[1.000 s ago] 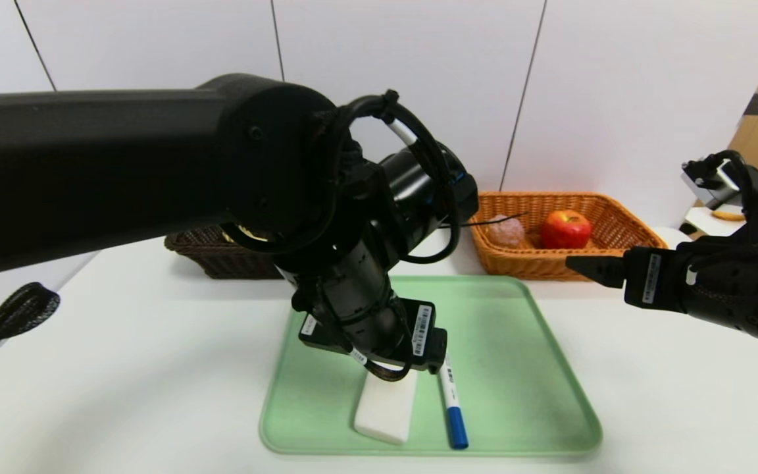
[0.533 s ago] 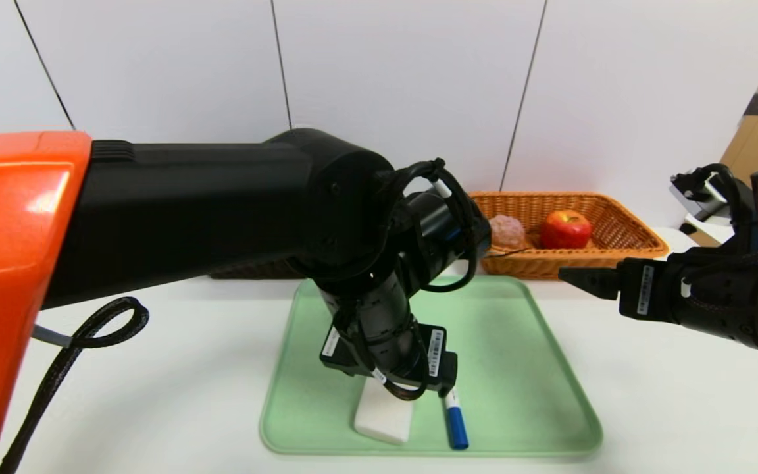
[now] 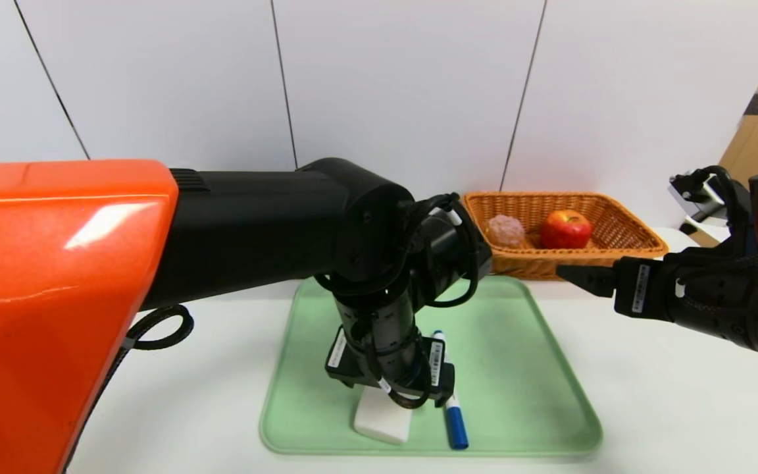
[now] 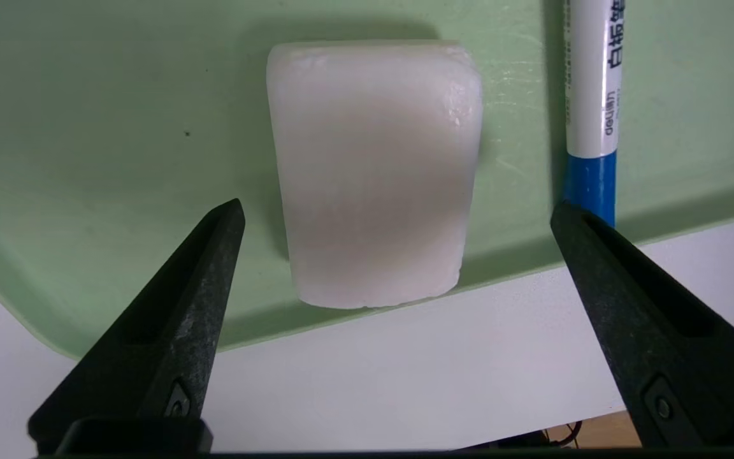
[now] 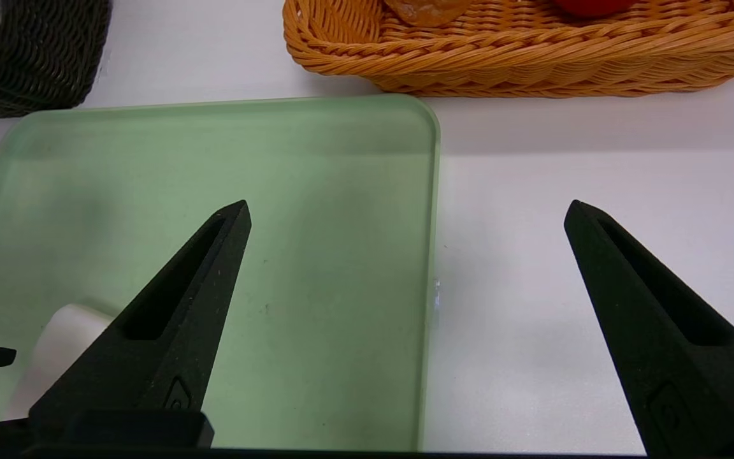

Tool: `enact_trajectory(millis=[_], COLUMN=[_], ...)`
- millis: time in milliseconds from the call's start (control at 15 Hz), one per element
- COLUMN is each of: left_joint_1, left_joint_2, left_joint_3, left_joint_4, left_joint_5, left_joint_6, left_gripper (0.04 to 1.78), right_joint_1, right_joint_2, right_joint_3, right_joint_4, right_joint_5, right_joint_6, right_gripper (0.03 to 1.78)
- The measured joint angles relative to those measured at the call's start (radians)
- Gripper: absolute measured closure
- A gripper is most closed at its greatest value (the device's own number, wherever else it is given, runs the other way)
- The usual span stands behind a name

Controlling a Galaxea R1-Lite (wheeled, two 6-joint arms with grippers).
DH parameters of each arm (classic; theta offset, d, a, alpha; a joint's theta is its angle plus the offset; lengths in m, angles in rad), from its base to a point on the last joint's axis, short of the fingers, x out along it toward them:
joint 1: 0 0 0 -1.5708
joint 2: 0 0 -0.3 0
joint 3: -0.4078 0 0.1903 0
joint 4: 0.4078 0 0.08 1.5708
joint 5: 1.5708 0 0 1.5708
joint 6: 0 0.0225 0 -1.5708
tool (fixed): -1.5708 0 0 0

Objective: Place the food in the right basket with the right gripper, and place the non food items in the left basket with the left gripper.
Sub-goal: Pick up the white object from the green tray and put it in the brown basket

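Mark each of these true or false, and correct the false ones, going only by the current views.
1. The apple lies in the orange-tan basket. True.
2. The left gripper is shut on the white bar. False: its jaws stand open either side of the bar, which lies on the green tray.
3. The marker lies beside the white bar on the tray. True.
4. The marker's cap is red. False: it is blue.
5. The right gripper holds the bun. False: it is open and empty, above the tray's edge; the bun sits in the orange-tan basket.
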Motion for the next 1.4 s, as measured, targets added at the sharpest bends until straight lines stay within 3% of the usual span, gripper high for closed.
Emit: enact_trajectory(millis=[800, 1067, 1400], left_joint_1=[0.015, 0.015, 0.015], left_joint_2=[0.057, 0.067, 0.069], left_joint_3=[0.001, 0.001, 0.004], left_joint_4=[0.001, 0.001, 0.001], left_joint_5=[0.002, 0.005, 0.003], left_joint_6=[-0.003, 0.010, 0.060], left_gripper=[0.13, 0.74, 0.85], right_joint_1=[-0.003, -0.002, -0.002], right_joint_2=[0.000, -0.001, 0.000], right_joint_3=[0.001, 0.005, 0.008], right_joint_4=[-0.006, -0.006, -0.006], right_joint_5=[0.001, 0.001, 0.003], right_joint_6=[0.000, 0.001, 0.001], right_gripper=[0.11, 0.11, 0.11])
